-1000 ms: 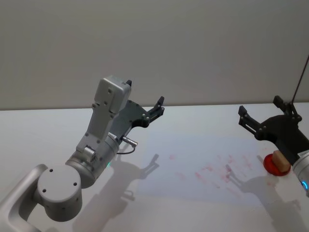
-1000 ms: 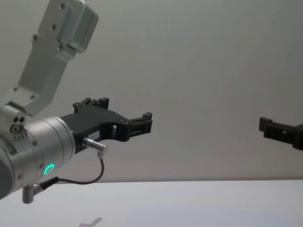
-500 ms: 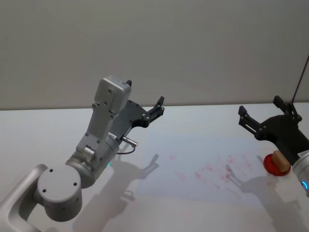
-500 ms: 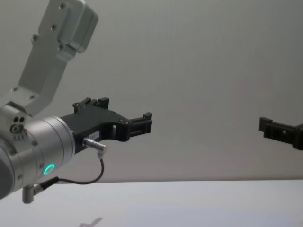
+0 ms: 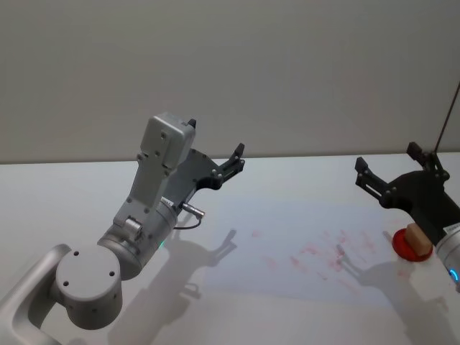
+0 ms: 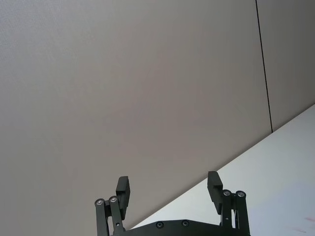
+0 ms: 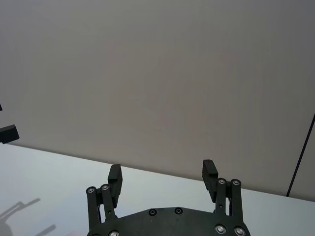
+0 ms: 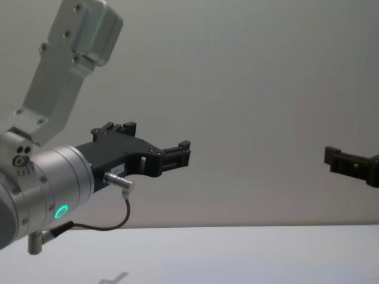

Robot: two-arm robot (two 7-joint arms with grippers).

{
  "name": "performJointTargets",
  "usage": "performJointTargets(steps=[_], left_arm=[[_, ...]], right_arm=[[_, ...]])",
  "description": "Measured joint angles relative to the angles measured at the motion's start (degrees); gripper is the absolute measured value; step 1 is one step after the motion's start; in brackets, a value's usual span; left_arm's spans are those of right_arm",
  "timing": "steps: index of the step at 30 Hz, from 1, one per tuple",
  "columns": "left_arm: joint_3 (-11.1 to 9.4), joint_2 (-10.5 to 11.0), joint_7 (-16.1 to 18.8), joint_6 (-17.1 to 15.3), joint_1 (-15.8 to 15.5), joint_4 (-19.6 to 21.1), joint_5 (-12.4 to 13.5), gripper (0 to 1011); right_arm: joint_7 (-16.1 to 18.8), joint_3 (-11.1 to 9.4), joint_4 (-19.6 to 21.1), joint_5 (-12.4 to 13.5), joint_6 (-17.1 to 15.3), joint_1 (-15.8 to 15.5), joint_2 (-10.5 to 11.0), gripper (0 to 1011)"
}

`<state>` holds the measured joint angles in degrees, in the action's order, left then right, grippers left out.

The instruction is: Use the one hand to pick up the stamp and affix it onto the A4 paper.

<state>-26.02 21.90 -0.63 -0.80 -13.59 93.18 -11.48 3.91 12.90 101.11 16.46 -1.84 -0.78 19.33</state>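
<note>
Right hand [image 5: 388, 164] hangs above the counter [image 5: 72, 194] at your right edge, both fingers spread wide, nothing between them. Right wrist view confirms it: the jaws gape over bare white surface.

Stamp [image 5: 415, 236] sits just below and beside that hand's wrist: a small tan block standing on a red round base [image 5: 404, 248], partly hidden by the arm. It is on the counter, off the sheet's right end.

Handling, as a guess: light, stiff, wood-like, so no crush risk. The flat sides should grip fine, but the block is short. Take it by two opposite flat sides, high enough to stay off the red part, which looks inky and may smear or slip. Keep it upright so the face lands flat.

Next out, the A4 paper [image 5: 287, 223] lies flat mid-counter, faintly paler than the surface and dotted with red marks [image 5: 316, 251] across its right half. You can't tell its far edge clearly.

Farther back on the left, the left hand [image 6: 168, 183] is parked, raised, fingers apart, empty. A plain grey wall [image 5: 287, 72] stands behind.
</note>
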Motion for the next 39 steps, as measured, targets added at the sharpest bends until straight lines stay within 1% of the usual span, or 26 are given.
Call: performJointTargets(steps=[8,17,29,39], left_arm=[[0.0,0.0,0.0,0.0,0.0,0.0,0.0,1001],[0.0,0.0,0.0,0.0,0.0,0.0,0.0,1001],[0.0,0.0,0.0,0.0,0.0,0.0,0.0,1001],[0.0,0.0,0.0,0.0,0.0,0.0,0.0,1001]], right_arm=[[0.9,-0.4,-0.8,0.3,1.6,0.5,0.1,1001],[1.8,-1.6,-2.2,1.3,3.3,0.9,0.8,1001],[2.4,-3.2,-3.6,2.4,3.5,-0.3,2.7,1001],[2.9,-4.2,-5.0,2.4,3.0,-1.6,4.1,1001]])
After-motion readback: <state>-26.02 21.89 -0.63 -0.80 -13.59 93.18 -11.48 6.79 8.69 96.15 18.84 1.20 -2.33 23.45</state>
